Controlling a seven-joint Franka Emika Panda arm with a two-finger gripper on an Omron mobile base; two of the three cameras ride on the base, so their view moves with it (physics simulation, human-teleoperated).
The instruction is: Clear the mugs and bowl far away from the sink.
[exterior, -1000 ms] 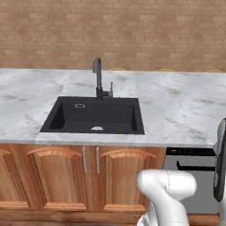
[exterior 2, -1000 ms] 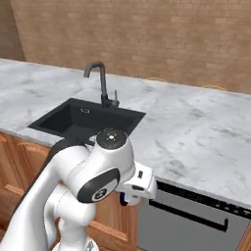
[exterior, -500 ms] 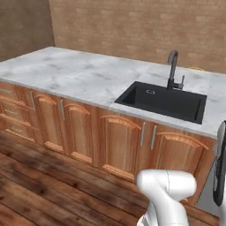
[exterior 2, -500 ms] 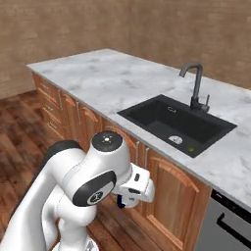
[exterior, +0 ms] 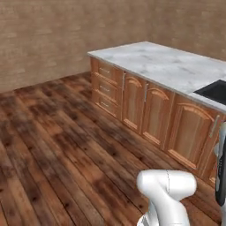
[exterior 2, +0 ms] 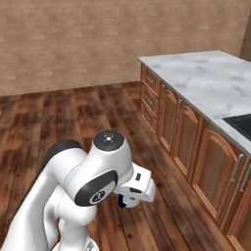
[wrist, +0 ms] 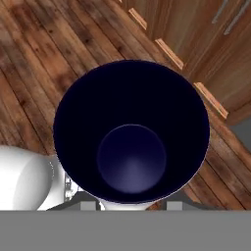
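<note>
A dark navy mug (wrist: 131, 132) with flared sides and a narrow base sits right in front of the hand camera, mouth towards it. My gripper (wrist: 128, 203) is shut on it, and the mug's body hides the fingertips. In the right base view the gripper (exterior 2: 125, 200) hangs low under the arm's white elbow, above the wooden floor, with the blue mug (exterior 2: 121, 201) in it. A black corner of the sink (exterior: 214, 90) shows at the right edge of the counter, and the sink (exterior 2: 240, 125) is also at the right edge of the right base view. The bowl is out of view.
A grey marble counter (exterior: 163, 64) on wooden cabinets (exterior: 150, 106) runs from the middle to the right, its end with drawers (exterior 2: 149, 98) facing me. Dark wooden floor (exterior: 57, 141) spreads to the left, up to a brick wall (exterior 2: 73, 44).
The base has turned left, so the whole picture shifted. The sink slid from the centre to the right edge and the floor came into view. The mug stays in my gripper.
</note>
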